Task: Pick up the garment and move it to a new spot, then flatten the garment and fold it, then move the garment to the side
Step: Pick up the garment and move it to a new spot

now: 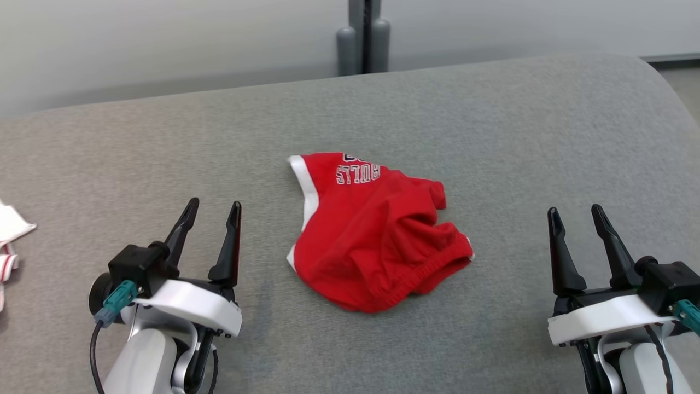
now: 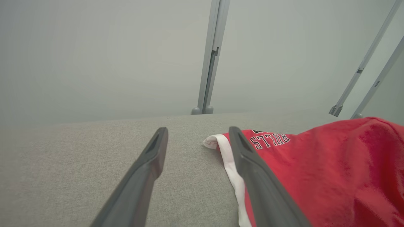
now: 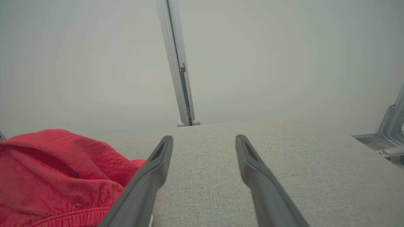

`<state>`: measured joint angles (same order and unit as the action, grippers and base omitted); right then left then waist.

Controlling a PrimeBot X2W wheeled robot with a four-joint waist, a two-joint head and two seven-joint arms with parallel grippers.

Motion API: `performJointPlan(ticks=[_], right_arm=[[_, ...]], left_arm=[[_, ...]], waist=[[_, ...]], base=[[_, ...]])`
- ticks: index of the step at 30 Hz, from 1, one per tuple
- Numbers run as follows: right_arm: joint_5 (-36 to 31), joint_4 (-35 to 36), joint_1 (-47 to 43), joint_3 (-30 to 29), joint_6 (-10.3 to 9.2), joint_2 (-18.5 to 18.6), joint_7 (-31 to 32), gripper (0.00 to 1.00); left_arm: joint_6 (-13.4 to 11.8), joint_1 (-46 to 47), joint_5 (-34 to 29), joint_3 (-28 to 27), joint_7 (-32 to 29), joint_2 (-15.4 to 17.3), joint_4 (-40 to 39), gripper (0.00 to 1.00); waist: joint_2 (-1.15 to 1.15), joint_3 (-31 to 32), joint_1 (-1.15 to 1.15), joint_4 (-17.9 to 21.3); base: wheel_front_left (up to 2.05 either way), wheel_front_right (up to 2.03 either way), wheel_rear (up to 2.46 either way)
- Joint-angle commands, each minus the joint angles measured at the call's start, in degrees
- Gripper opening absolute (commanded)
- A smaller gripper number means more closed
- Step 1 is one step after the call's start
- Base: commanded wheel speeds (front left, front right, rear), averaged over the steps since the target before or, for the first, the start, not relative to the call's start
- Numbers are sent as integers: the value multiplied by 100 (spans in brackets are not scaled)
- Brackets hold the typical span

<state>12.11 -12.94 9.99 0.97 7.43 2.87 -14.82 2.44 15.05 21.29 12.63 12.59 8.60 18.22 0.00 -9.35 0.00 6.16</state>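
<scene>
Left end effector (image 1: 214,203) wide, empty, left of garment (image 1: 377,235); right end effector (image 1: 573,209) wide, empty, well right of it; head: garment crumpled on bench (image 1: 492,137) | left wrist: one finger (image 2: 262,189) overlaps garment's white trim (image 2: 233,176) only in this view, too high to snag and drag cloth | right wrist: bunched waistband (image 3: 72,217) near, may pinch several layers, spoiling flattening
</scene>
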Motion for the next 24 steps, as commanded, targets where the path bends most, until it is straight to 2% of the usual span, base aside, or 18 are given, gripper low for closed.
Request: performJointPlan(ticks=[1,12,24], right_arm=[[-20,1,-45,-8,11,53,-10,100],[-65,79,-359,-33,11,100,128,100],[-113,262,-770,-111,11,106,330,100]], left_arm=[[-23,-77,29,-17,11,29,-17,100],[-145,-630,294,-386,123,217,-138,100],[-269,-1105,294,-414,112,337,-397,100]], waist=[[0,110,0,-144],[0,475,0,-433],[0,767,0,-438]], base=[[0,0,0],[0,0,0],[0,0,0]])
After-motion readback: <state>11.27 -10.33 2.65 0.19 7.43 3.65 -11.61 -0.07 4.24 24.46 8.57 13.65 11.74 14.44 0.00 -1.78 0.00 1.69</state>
